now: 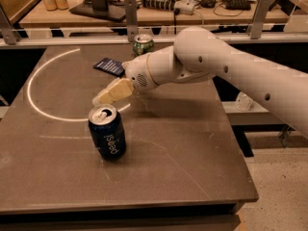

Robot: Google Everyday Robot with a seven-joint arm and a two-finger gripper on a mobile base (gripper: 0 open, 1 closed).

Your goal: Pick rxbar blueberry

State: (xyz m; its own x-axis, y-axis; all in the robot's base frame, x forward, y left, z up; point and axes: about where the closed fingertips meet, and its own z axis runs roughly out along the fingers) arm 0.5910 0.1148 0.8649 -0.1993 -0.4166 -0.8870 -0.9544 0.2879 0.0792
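Observation:
The rxbar blueberry (pixel 110 66) is a small flat dark navy packet lying on the grey table toward the back, partly behind my arm's wrist. My gripper (pixel 100 99) points left and down, its cream tip hanging just in front of and below the bar and just behind the Pepsi can. It holds nothing that I can see.
A dark blue Pepsi can (pixel 107 132) stands upright in the middle of the table (pixel 192 167). A green can (pixel 143 44) stands at the back edge, partly hidden by my arm. A white curved line runs across the table's left side. A cluttered bench lies behind.

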